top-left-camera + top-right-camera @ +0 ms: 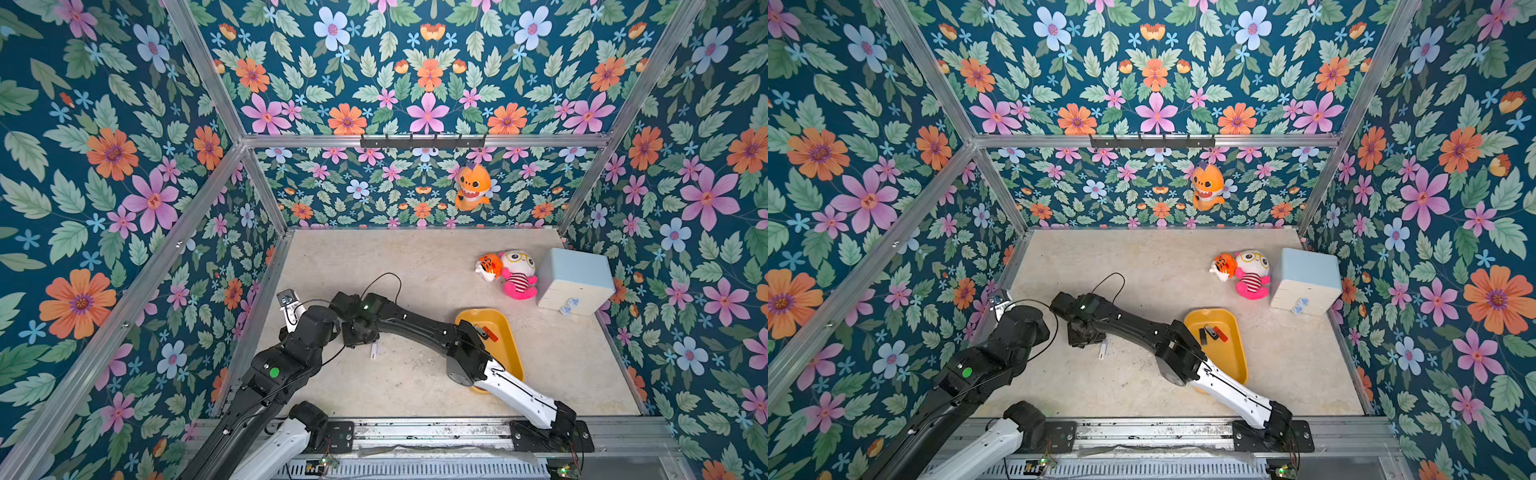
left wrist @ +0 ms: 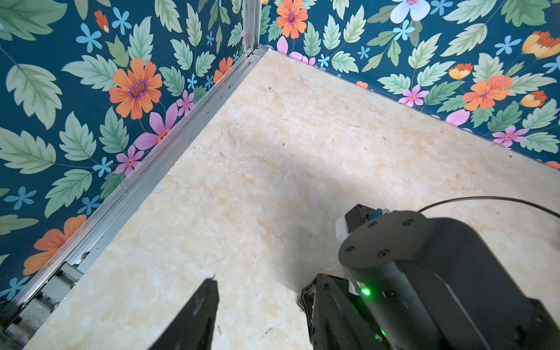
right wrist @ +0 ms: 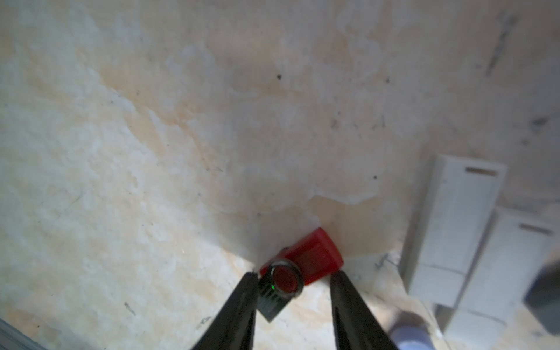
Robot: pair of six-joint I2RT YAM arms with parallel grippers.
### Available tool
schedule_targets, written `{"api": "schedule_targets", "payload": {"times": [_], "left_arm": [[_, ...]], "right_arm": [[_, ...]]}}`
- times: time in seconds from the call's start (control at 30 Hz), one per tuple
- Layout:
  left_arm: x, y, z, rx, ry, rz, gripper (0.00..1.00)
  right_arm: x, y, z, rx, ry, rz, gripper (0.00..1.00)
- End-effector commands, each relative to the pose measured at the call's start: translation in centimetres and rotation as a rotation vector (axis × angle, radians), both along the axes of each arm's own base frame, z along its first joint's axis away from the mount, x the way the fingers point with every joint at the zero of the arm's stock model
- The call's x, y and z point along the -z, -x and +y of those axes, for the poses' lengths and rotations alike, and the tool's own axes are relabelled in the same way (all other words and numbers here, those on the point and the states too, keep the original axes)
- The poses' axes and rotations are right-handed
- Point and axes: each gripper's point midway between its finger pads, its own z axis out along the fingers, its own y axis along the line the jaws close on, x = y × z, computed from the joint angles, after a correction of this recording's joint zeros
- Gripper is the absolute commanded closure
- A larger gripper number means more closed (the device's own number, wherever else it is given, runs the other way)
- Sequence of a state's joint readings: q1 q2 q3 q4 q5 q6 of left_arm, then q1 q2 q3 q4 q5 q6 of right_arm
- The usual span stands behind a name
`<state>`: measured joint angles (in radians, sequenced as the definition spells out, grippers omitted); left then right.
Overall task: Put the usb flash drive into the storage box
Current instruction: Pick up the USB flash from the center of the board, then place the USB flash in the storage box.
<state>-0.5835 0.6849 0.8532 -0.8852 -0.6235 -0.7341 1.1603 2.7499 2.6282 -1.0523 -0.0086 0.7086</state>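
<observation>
Jaws of right gripper [image 3: 294, 274] flanking red usb flash drive [image 3: 315, 257], grip unclear; left gripper's [image 2: 263, 278] apart, empty.
Lies slantwise between them, red end outward; hidden under wrist [image 1: 359, 328] in both top views.

Red usb flash drive [image 3: 315, 254] between end effector [image 3: 294, 273] jaws, 2 white drives [image 3: 454, 218] nearby

We can't read a single word, brand or number anywhere in these shots. The red flash drive [image 3: 315, 257] and the white flash drives [image 3: 454, 218] next to it are too blurry up close, and the pale blue cabinet [image 1: 575, 282] is too small for any print to show.
</observation>
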Motion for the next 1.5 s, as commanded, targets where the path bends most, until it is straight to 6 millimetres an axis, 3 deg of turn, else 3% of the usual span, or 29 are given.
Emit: {"api": "schedule_targets", "payload": {"times": [0.0, 0.4, 0.57, 0.77, 0.9, 1.03, 1.23, 1.27, 1.3, 1.47], "left_arm": [[-0.1, -0.2, -0.1, 0.003, -0.001, -0.006, 0.42], [0.2, -0.4, -0.3, 0.008, -0.012, 0.011, 0.42], [0.3, -0.5, -0.3, 0.009, -0.013, 0.014, 0.42], [0.3, -0.5, -0.4, 0.012, -0.011, 0.015, 0.42], [0.4, -0.5, -0.5, 0.015, -0.011, 0.017, 0.42], [0.5, -0.5, -0.5, 0.017, -0.013, 0.021, 0.42], [0.6, -0.7, -0.9, 0.033, -0.011, 0.026, 0.42], [0.7, -0.7, -0.9, 0.035, -0.012, 0.029, 0.42], [0.8, -0.7, -1.0, 0.038, -0.011, 0.032, 0.42], [1.1, -0.8, -1.2, 0.047, -0.019, 0.048, 0.42]], "right_arm": [[3.9, 0.9, -4.1, -0.02, 0.206, 0.024, 0.59], [2.4, 0.8, -5.3, -0.053, 0.223, -0.015, 0.71], [1.7, 0.4, -4.5, -0.087, 0.193, -0.04, 0.87], [-3.7, -0.7, -2.6, -0.122, 0.048, -0.13, 0.96], [-8.0, -1.2, -4.0, -0.105, -0.004, -0.157, 0.97], [-11.7, -1.7, -8.3, -0.062, -0.033, -0.182, 0.98], [-15.2, -1.8, -18.9, 0.075, -0.116, -0.189, 1.0], [-14.7, -1.5, -21.0, 0.093, -0.103, -0.175, 1.0], [-15.6, -1.1, -23.3, 0.114, -0.122, -0.178, 1.0], [-12.6, 0.7, -32.7, 0.249, -0.081, -0.1, 1.0]]}}
